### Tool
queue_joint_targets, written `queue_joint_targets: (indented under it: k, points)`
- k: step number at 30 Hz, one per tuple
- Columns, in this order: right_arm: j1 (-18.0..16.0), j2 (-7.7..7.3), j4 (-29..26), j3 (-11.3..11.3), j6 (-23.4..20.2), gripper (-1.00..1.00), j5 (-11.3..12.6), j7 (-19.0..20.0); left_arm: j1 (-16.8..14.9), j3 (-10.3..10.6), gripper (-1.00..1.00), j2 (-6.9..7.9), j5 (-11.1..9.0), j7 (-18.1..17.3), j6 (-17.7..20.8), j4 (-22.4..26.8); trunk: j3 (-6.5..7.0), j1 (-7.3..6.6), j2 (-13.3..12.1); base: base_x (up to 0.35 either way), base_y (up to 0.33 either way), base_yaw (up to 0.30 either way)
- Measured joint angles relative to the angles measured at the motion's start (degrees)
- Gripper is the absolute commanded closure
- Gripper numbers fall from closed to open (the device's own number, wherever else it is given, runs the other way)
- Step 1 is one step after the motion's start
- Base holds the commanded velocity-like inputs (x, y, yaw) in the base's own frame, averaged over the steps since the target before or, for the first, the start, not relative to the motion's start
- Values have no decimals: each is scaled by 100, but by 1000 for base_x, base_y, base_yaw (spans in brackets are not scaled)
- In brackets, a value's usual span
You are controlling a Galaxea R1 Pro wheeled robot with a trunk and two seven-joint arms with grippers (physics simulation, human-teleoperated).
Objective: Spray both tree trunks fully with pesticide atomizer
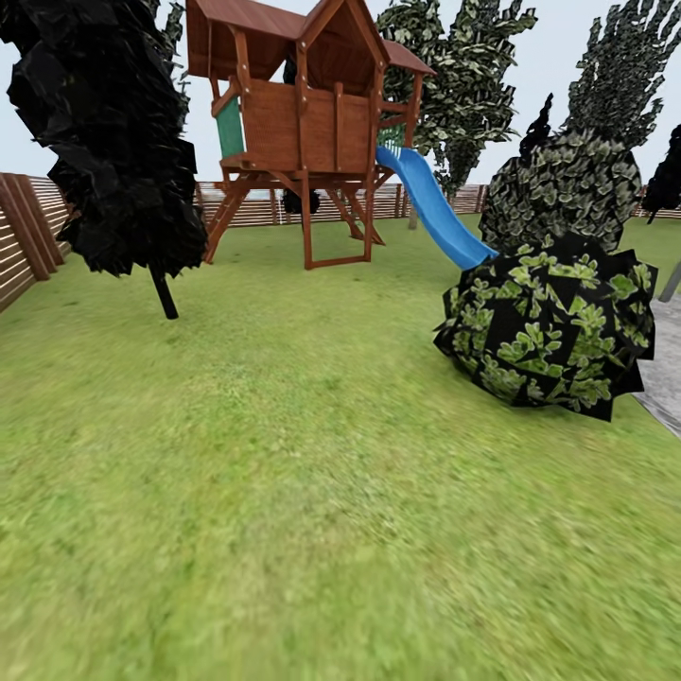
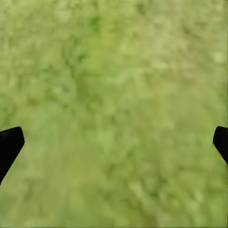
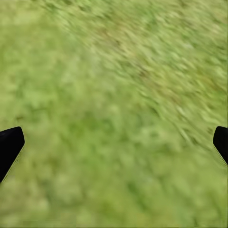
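The pesticide atomizer is out of view. In the left wrist view my left gripper is open over blurred green lawn, its dark fingertips far apart with only grass between them. In its own wrist view my right gripper is open the same way above grass. Two tall trees with jagged green-black foliage rise at the back of the head view; their trunks are mostly hidden behind the playset and bushes. A sliver of grey paved floor shows at the right edge.
A wooden play tower with a blue slide stands ahead. A black-leaved tree on a thin dark trunk stands left. Round dark bushes block the right side. A slatted fence rings the lawn.
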State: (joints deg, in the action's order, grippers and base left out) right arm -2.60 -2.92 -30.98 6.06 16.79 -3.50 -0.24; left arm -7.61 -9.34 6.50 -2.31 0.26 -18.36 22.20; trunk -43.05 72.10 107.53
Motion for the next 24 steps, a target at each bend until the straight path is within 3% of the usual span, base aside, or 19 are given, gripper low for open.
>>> queue_joint_targets:
  k: [24]
  points:
    - [0, 0, 0, -7, 0, -100, 0, 0, 0, 0, -100, 0, 0, 1, 0, 0, 0, 0, 0, 339, 0, 0]
